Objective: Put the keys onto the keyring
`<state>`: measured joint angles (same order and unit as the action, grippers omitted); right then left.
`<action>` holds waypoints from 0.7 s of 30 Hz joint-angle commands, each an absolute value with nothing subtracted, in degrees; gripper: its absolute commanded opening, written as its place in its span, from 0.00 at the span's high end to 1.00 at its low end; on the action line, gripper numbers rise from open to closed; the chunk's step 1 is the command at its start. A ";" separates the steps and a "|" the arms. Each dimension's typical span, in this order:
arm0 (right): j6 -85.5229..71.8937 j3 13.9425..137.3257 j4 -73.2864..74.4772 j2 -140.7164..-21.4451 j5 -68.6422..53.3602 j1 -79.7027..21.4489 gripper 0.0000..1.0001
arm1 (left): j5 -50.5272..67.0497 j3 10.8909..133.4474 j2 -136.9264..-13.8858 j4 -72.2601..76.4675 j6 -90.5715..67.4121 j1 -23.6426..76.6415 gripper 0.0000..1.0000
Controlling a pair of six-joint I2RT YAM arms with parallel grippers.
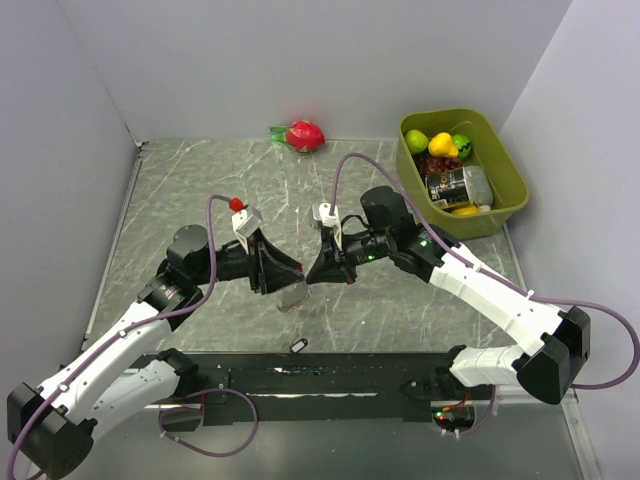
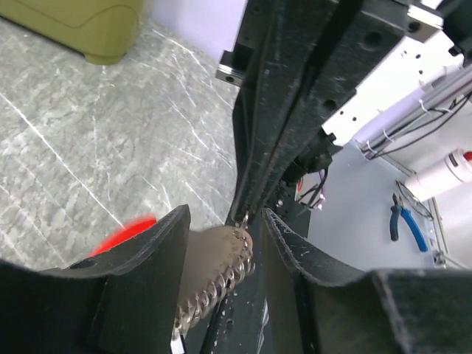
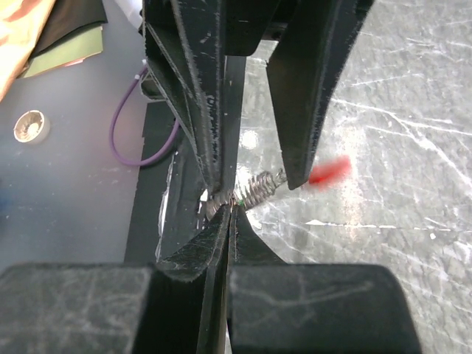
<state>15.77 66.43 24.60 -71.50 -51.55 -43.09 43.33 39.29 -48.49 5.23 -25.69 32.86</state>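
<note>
We count one table (image 1: 200, 200), grey and marbled, then one olive bin (image 1: 512, 190) at the upper right of the top view and one dragon fruit (image 1: 305, 135) at top centre.

Two end effectors meet mid-frame. The left end effector (image 2: 225, 221) stands spread, its fingers on either side of the chain and not visibly clamping it. The right end effector (image 3: 230, 214) is pressed together, pinching what looks like the chain's end.

There is one keyring (image 2: 217, 273) between them: a silvery chain with a red loop blurred beyond it. We judge it light, limp and slippery, so it is best held at the stiff loop or close to the chain's end.

We see one key (image 1: 298, 346) clearly, at lower centre by the table's near edge. It looks tiny, flat and hard, so we would pinch it across its faces.
</note>
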 commanded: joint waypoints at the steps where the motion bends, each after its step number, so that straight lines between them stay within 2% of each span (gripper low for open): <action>1: 14.33 68.64 23.21 -70.40 -51.95 -42.72 1.00 | 45.70 41.13 -47.64 5.01 -23.20 33.31 0.53; 8: 13.45 69.17 22.94 -71.28 -52.38 -42.80 1.00 | 44.12 42.97 -49.22 0.88 -20.39 34.19 0.65; 14: 13.01 68.82 22.33 -70.93 -52.82 -42.80 1.00 | 44.73 43.77 -50.53 1.32 -19.43 35.33 0.70; 21: 12.57 68.91 21.71 -71.10 -52.82 -42.72 1.00 | 45.44 44.74 -52.47 0.27 -17.93 37.26 0.68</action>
<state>13.30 66.43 25.08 -71.50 -51.55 -42.81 44.10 42.26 -51.48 0.80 -20.01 35.88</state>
